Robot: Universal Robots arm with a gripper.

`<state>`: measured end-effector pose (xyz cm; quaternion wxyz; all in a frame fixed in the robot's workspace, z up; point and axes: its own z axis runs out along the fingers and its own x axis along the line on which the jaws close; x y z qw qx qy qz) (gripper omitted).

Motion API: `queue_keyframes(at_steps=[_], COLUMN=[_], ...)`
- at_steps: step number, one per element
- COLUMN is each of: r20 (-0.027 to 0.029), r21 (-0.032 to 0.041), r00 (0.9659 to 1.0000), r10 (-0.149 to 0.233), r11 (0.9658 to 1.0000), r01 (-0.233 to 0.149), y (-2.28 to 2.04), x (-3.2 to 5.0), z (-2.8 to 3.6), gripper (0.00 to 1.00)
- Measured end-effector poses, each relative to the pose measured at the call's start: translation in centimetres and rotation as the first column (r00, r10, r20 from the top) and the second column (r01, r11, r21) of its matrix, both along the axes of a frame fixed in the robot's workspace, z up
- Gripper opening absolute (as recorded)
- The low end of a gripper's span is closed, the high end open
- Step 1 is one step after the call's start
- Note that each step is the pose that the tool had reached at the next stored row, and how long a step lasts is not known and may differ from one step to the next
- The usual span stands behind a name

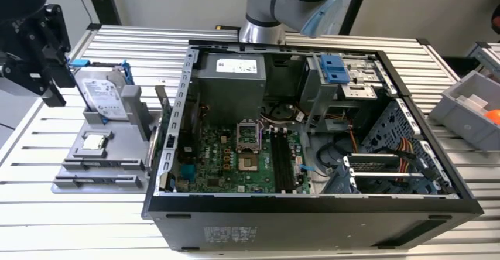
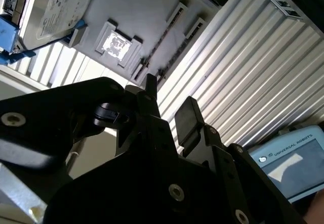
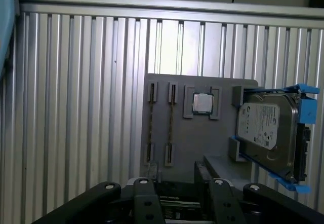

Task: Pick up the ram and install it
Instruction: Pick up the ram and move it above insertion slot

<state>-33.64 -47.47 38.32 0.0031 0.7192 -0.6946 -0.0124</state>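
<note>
Off grey tray's (image 3: 202, 138) edge, claw (image 2: 169, 95) apart, empty; ram (image 3: 171, 125) stands edgewise in tray.

The ram (image 3: 171, 125) is standing on its long edge in the grey holder plate (image 3: 190, 148), caught at each end by a small grey clip. In the first wrist view it is showing only as a thin dark line. Its faces are turned away, so I cannot tell its chips or colour. It is sitting out ahead of the gripper (image 3: 177, 176) — past the fingertips and well apart from them — with its length running away from the tool, roughly in line with the gap between the parted fingers. In the second wrist view the same stick (image 2: 157, 44) is lying beyond the fingertips — nothing of the tool is touching it.
</note>
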Motion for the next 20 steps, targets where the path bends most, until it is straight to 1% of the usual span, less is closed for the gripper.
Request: queue_keyframes(at_steps=[4,6,10,12,18,20], r20=[0.0000,-0.0005,-0.0018,-0.0015,-0.0018,-0.0014], r21=[0.0000,-0.0002,-0.0021,-0.0020,-0.0021,-0.0018], r00=[1.0000,1.0000,1.0000,1.0000,1.0000,1.0000], r10=[0.000,0.000,0.000,0.000,0.000,0.000], r11=[1.0000,1.0000,1.0000,1.0000,1.0000,1.0000], r01=[0.000,0.000,0.000,0.000,0.000,0.000], y=[0.00,0.01,0.04,0.04,0.04,0.04], x=[-0.01,-0.01,0.00,0.00,0.00,0.00], z=[-0.29,-0.62,-1.06,-1.28,-1.40,-1.55], gripper=[1.00,1.00,1.00,1.00,1.00,1.00])
